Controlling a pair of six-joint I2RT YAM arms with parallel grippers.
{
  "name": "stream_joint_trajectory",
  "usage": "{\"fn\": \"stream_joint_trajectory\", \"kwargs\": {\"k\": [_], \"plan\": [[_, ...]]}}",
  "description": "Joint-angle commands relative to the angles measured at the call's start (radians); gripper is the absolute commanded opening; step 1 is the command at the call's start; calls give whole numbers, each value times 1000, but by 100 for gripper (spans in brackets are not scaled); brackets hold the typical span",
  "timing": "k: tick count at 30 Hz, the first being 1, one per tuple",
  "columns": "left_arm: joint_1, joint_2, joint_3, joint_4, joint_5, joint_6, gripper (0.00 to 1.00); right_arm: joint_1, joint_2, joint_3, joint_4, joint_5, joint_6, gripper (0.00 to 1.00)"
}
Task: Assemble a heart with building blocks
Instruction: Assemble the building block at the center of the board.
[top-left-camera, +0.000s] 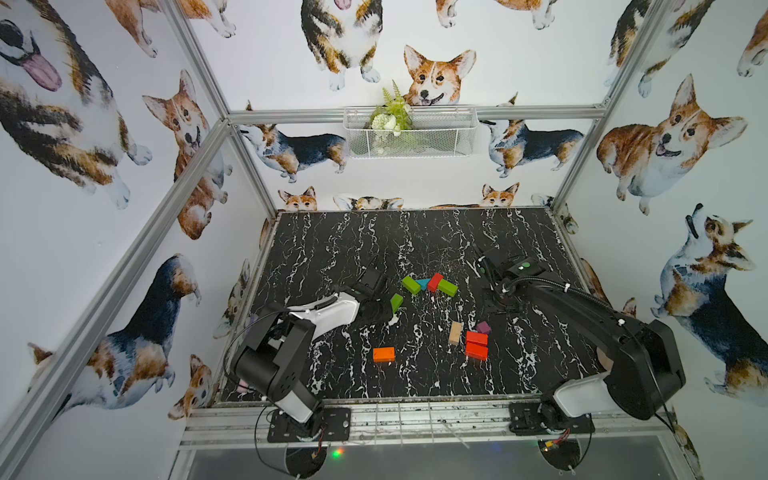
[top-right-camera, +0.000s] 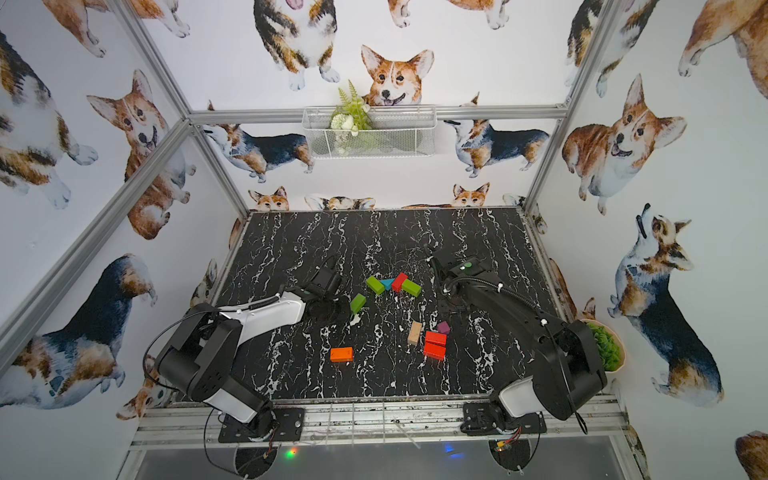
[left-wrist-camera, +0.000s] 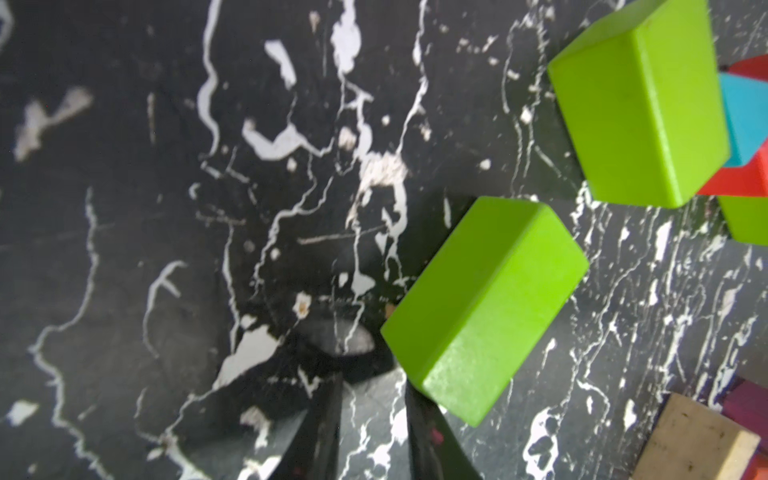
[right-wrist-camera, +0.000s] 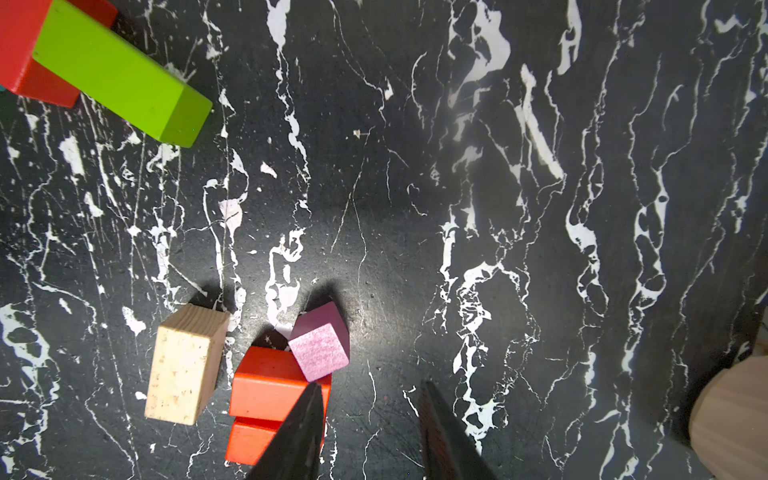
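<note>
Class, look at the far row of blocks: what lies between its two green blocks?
A teal triangle and a red block lie between the left-hand green block and the right-hand green block, as both top views show.

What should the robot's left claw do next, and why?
Probably lift straight up and away. The left claw is open and holding nothing. The green block lies flat on the table right beside it, a little apart from the row of blocks. Backing off cleanly should avoid bumping it. The orange block lies loose nearby, so that could come next.
</note>
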Motion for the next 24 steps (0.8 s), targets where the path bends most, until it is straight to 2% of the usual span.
{"fn": "stream_joint_trajectory", "kwargs": {"k": [1,2,10,24], "plan": [[8,10,15,-23,-29,22,30,2,2,0,-1,11,9,41],[11,13,56,-35,-37,28,30,2,2,0,-3,12,7,42],[35,35,90,-48,-29,59,30,2,-1,0,-6,16,6,42],[33,41,54,19,39,12,29,2,-3,2,-7,20,4,41]]}}
